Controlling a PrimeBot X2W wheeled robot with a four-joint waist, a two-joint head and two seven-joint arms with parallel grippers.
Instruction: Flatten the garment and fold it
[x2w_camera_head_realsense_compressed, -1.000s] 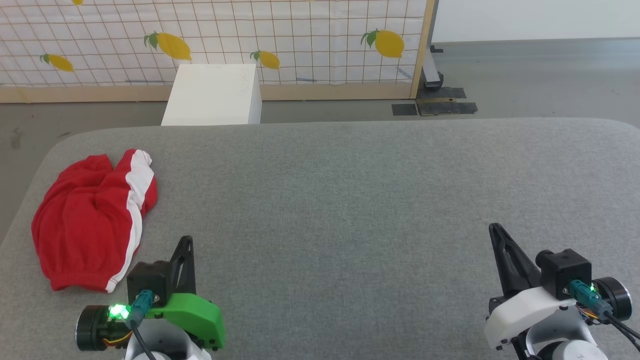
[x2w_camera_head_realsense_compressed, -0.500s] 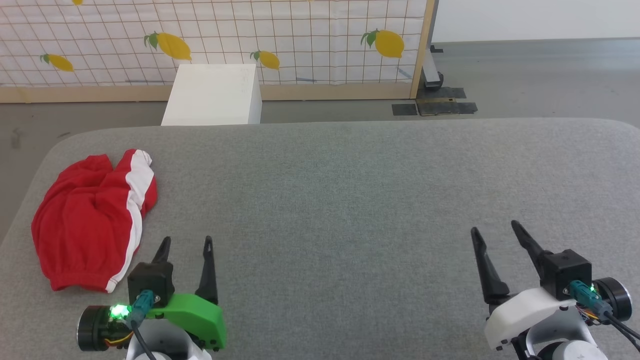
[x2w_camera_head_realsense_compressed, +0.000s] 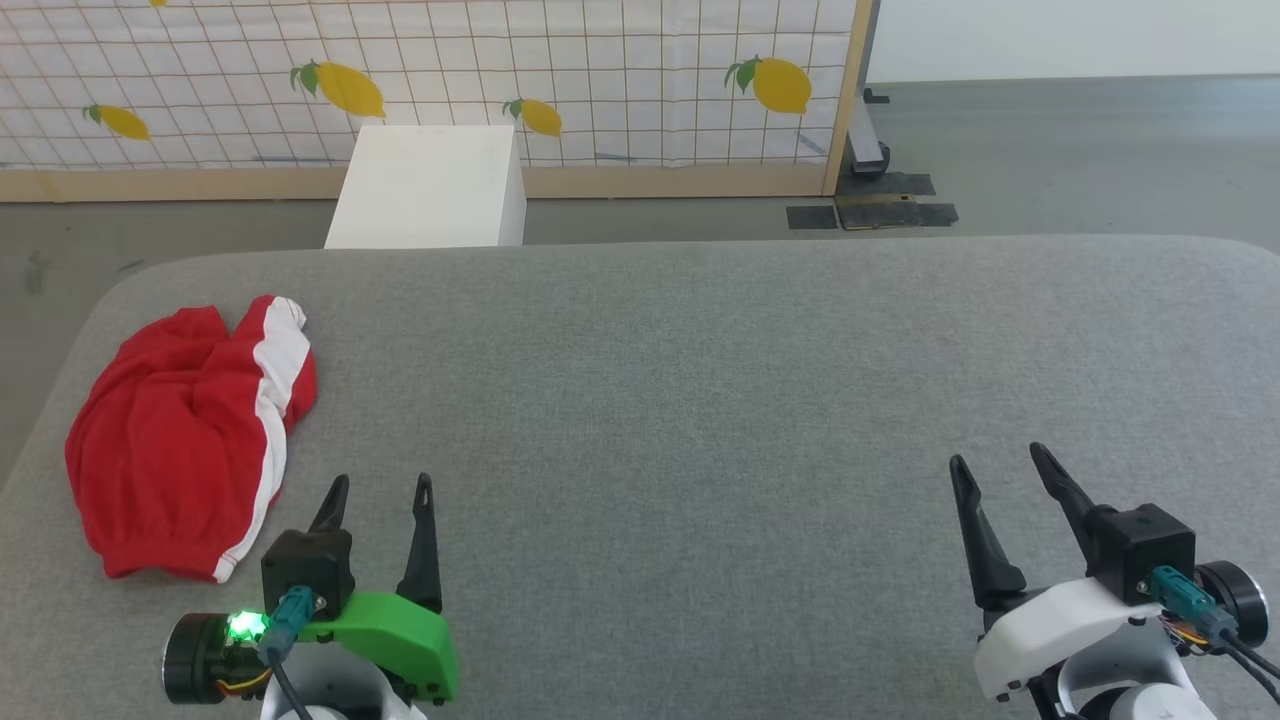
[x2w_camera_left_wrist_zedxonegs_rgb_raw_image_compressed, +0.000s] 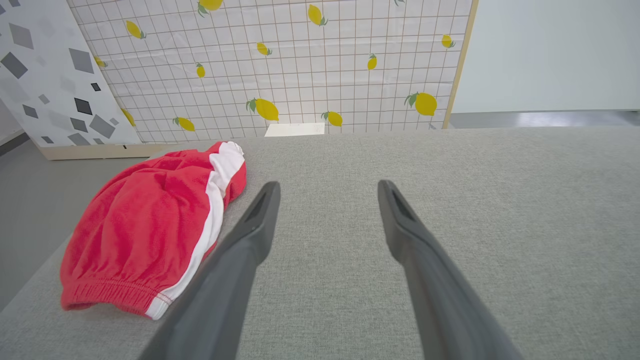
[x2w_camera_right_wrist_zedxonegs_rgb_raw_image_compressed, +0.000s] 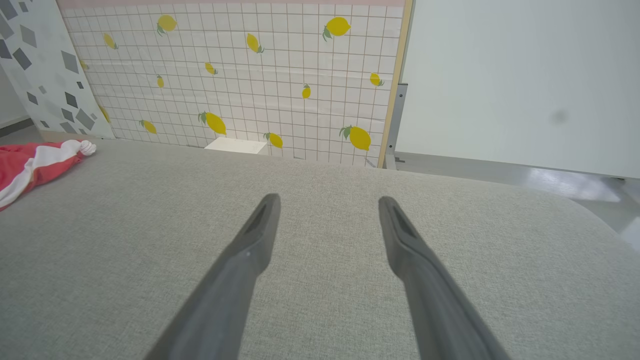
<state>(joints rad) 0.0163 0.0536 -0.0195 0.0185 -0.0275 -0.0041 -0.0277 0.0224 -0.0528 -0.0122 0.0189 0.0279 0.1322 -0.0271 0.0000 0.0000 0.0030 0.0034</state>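
The garment (x2w_camera_head_realsense_compressed: 180, 440), red shorts with a white side stripe, lies crumpled at the far left of the grey tabletop (x2w_camera_head_realsense_compressed: 650, 400), near its edge. The left pincer (x2w_camera_head_realsense_compressed: 382, 482) sits just beside the garment's near hem, fingers spread and empty. The right pincer (x2w_camera_head_realsense_compressed: 998, 455), also spread and empty, is well apart at the right. A white box (x2w_camera_head_realsense_compressed: 430, 190) stands beyond the tabletop.

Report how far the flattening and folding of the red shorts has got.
Done: nothing; the small red soft-fabric shorts with white stripes lie crumpled near the left edge of the grey padded table. In hand: nothing; left gripper and right gripper stand open, apart from the cloth. Left: grasp, flatten, fold.
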